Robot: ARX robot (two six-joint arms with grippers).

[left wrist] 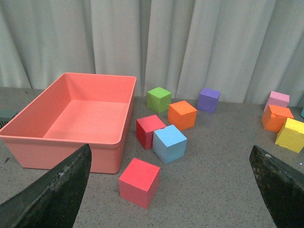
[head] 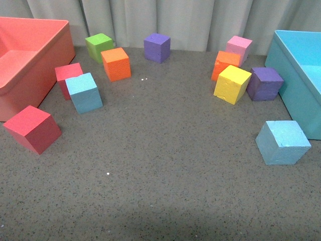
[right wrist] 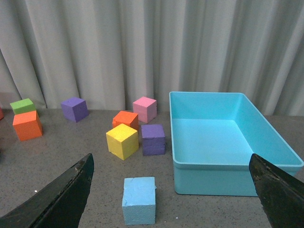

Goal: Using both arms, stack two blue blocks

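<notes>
Left gripper [left wrist: 169, 148] and right gripper [right wrist: 171, 156]: jaws wide open, empty. Left should grip 10 o'clock blue block [head: 84, 93] square-on (red cube [head: 68, 76] just beside it); right takes 3 o'clock blue block [head: 282, 142].

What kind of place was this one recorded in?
Probably a robot test bench rather than a home: a grey speckled tabletop backed by a plain curtain, loose foam cubes in many colours, including two blue blocks, and a pink bin and a turquoise bin at the sides.

Your left fingers [left wrist: 52, 194] and right fingers [right wrist: 54, 199] are matte black wedges, with greyish scuffs along their inner edges.
</notes>
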